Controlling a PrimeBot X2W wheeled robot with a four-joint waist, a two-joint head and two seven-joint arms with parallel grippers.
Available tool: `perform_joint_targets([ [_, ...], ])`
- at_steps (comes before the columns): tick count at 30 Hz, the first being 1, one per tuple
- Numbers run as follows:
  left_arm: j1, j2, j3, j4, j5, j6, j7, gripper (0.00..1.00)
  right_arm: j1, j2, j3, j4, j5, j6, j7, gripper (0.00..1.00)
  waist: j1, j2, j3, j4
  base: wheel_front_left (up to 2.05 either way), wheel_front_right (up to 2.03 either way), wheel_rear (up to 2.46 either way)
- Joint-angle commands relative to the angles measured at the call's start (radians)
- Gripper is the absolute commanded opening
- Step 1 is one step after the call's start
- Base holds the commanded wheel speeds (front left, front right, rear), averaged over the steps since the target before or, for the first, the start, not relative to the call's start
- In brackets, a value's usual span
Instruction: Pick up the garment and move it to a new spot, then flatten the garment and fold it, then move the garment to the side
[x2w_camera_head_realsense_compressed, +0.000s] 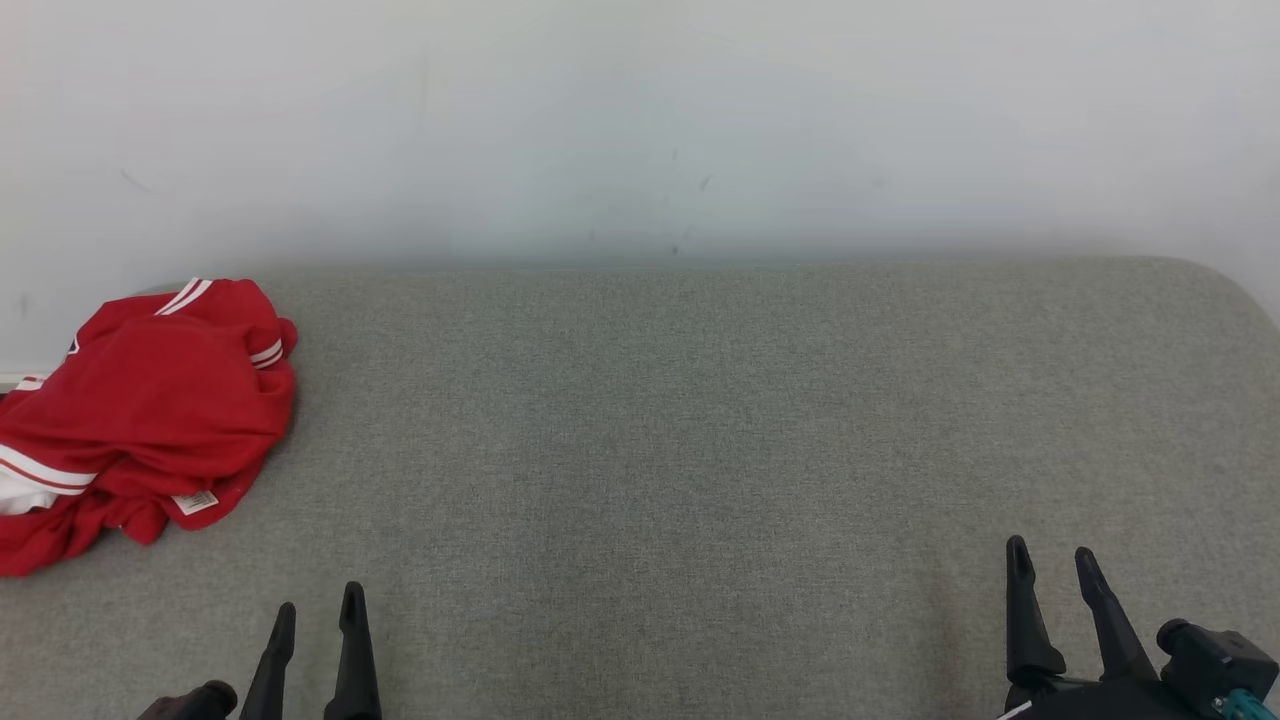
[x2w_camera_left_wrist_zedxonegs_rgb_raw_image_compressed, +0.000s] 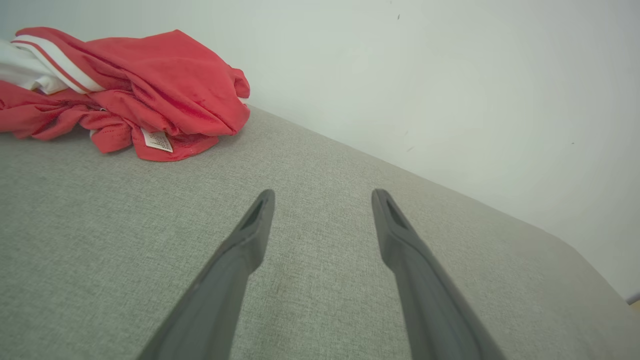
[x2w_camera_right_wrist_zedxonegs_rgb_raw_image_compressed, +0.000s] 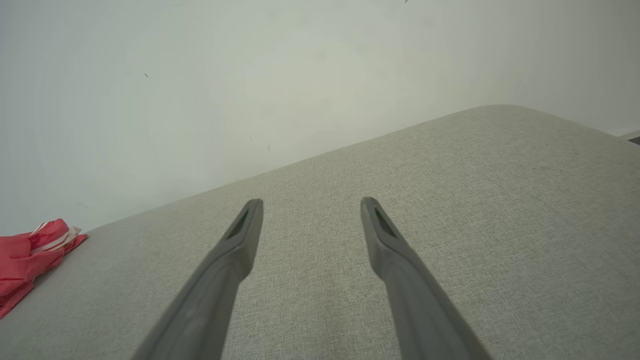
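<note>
A crumpled red garment (x2w_camera_head_realsense_compressed: 150, 410) with white stripes and a small white label lies in a heap at the far left of the grey fabric surface (x2w_camera_head_realsense_compressed: 700, 430), against the wall. In the left wrist view the garment (x2w_camera_left_wrist_zedxonegs_rgb_raw_image_compressed: 150, 85) sits at the upper left, well beyond the fingertips. The right wrist view catches a corner of the garment (x2w_camera_right_wrist_zedxonegs_rgb_raw_image_compressed: 30, 255) at its left edge. My left gripper (x2w_camera_head_realsense_compressed: 318, 605) stands open at the lower left, apart from the cloth, with nothing between its fingers. At the lower right, my right gripper (x2w_camera_head_realsense_compressed: 1052, 562) is open and empty too.
A pale wall (x2w_camera_head_realsense_compressed: 640, 130) rises right behind the grey surface. The surface has a rounded corner (x2w_camera_head_realsense_compressed: 1230, 285) at the far right. A wide bare stretch of grey fabric lies between the garment and my right gripper.
</note>
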Motion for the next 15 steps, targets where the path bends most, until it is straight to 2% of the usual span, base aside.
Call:
perform_joint_targets([
  [1,0.003,0.005,-0.001,-0.005,0.022,-0.008,-0.007,1.0,0.0,-0.003,-0.001,-0.007,-0.022,-0.001,-0.01,1.0,0.0,0.0,0.0,0.0,0.0,0.0,0.0],
  [15,0.002,0.006,0.0,0.021,0.137,-0.011,-0.041,1.0,0.002,-0.003,0.017,0.008,-0.156,-0.002,-0.031,1.0,0.0,0.0,0.001,0.001,0.0,0.0,0.0],
])
